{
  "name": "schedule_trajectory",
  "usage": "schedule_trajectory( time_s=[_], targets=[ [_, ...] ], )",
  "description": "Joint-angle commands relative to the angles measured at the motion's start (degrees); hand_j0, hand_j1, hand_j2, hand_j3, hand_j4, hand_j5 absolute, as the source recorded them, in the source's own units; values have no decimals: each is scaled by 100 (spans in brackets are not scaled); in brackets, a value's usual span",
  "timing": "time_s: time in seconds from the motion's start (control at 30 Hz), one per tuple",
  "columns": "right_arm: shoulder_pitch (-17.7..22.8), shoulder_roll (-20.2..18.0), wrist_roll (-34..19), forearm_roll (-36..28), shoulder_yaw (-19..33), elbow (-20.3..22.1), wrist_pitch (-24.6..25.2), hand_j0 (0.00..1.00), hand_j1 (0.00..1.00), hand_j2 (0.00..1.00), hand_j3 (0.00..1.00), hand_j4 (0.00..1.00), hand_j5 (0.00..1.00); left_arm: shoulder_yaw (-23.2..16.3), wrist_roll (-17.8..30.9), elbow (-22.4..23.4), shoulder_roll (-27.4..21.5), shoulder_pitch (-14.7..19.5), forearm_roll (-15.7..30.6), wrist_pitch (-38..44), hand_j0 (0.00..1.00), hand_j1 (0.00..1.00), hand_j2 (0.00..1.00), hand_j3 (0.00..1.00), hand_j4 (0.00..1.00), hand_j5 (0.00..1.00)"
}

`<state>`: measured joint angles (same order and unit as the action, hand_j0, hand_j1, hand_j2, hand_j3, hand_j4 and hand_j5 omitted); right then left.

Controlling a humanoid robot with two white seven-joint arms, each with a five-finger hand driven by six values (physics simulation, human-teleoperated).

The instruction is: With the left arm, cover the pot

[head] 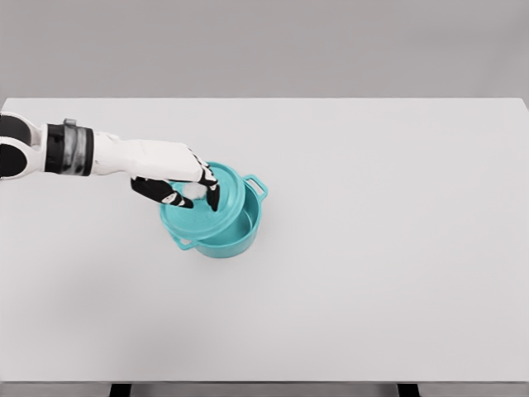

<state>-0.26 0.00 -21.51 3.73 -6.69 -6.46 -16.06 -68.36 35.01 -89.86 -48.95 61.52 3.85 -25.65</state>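
A teal pot [235,236] with two side handles stands on the white table [372,248], left of the middle. A round teal lid [207,217] lies tilted over the pot's left and far rim, leaving the near right part of the opening uncovered. My left hand [194,192] comes in from the left edge and sits on top of the lid, its black-tipped fingers curled around the pale knob at the lid's centre. The knob is mostly hidden by the fingers. My right arm does not show.
The table's front edge runs along the bottom of the view, with two dark legs below it. A grey wall stands behind the far edge.
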Motion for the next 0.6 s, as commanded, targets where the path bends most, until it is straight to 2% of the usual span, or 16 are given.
schedule_trajectory(
  time_s=[0.0, 0.57],
  targets=[
    [9, 0, -2, 5, 1, 5, -3, 100, 100, 100, 100, 100, 100, 7, -1, 3, 52, 0, 1, 51, 54, 54, 54, 54, 54, 54],
    [0, 0, -2, 5, 1, -4, -3, 100, 100, 100, 100, 100, 100, -196, -1, -23, 192, 79, -25, 324, 55, 55, 55, 55, 55, 55]
  ],
)
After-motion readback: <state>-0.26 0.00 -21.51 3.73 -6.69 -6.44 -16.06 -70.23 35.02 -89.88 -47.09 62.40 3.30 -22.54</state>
